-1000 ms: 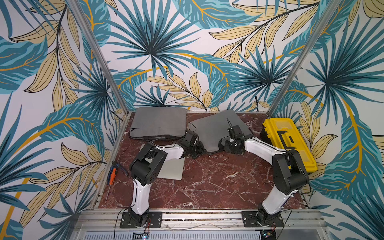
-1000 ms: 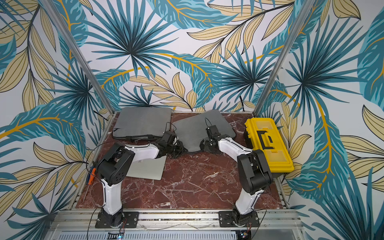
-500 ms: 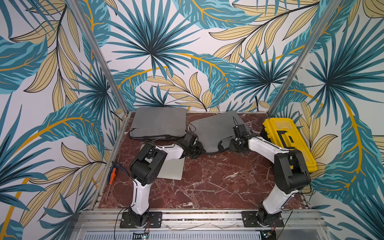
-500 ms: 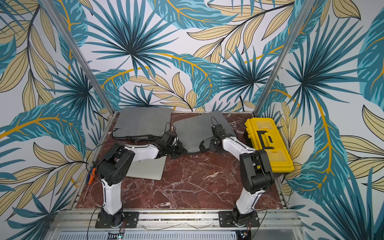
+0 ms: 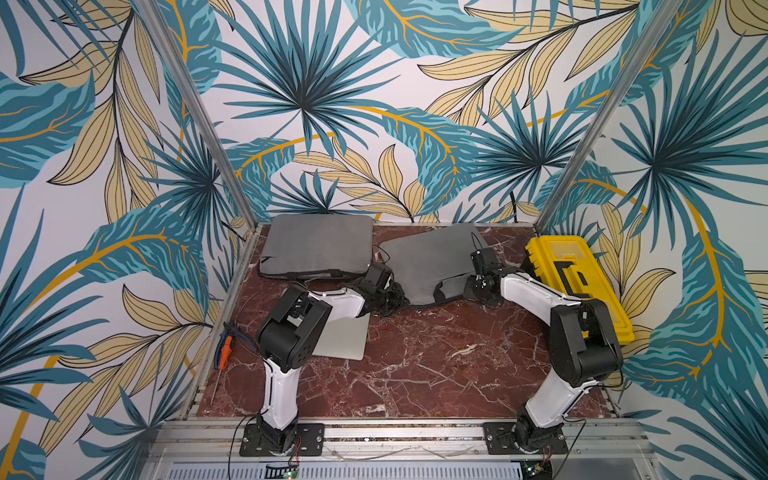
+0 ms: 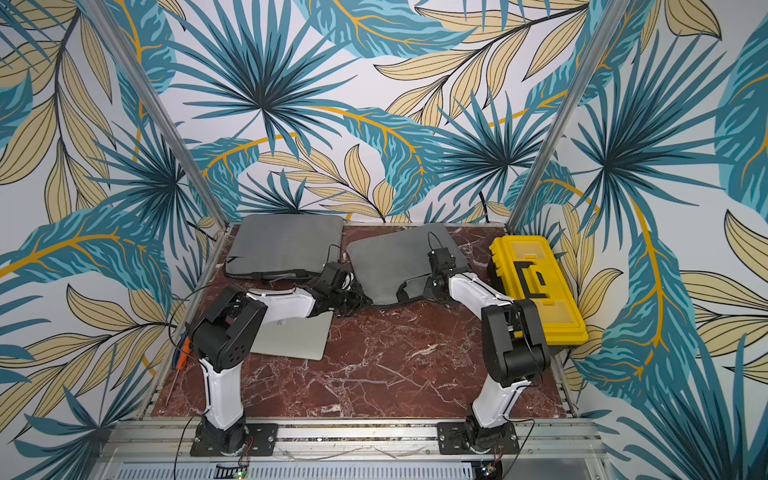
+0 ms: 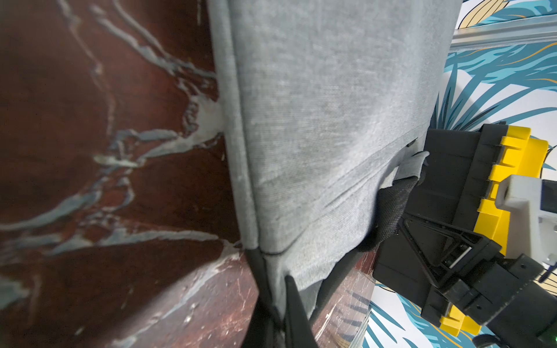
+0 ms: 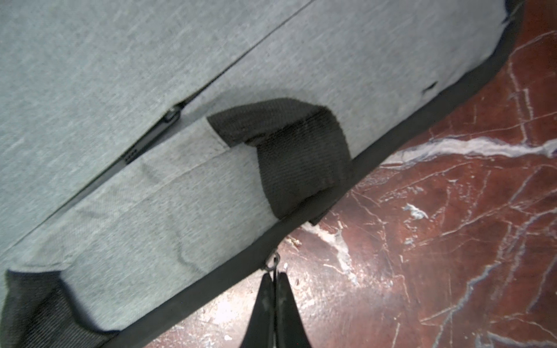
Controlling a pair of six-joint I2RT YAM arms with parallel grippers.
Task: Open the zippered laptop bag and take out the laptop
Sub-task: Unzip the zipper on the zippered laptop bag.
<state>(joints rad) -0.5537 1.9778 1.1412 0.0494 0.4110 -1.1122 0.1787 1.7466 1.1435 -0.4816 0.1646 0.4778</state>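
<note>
Soft grey laptop bag (image 5: 428, 257) lies at the back of the surface (image 5: 436, 365); limp fabric likely needs anchoring. Left pincer (image 7: 275, 313) clenches its corner; right pincer (image 8: 274, 281) clenches the small zipper pull (image 8: 272, 264), the natural handhold.

Laptop bag (image 5: 432, 262) mid-rear, second bag (image 5: 318, 245) left of it (near), toolbox (image 5: 577, 278) right

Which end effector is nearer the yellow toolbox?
Right. The right end effector, shut on the zipper pull of the central laptop bag, sits near the yellow toolbox; the left end effector pinches that bag's opposite corner, farther away.
</note>
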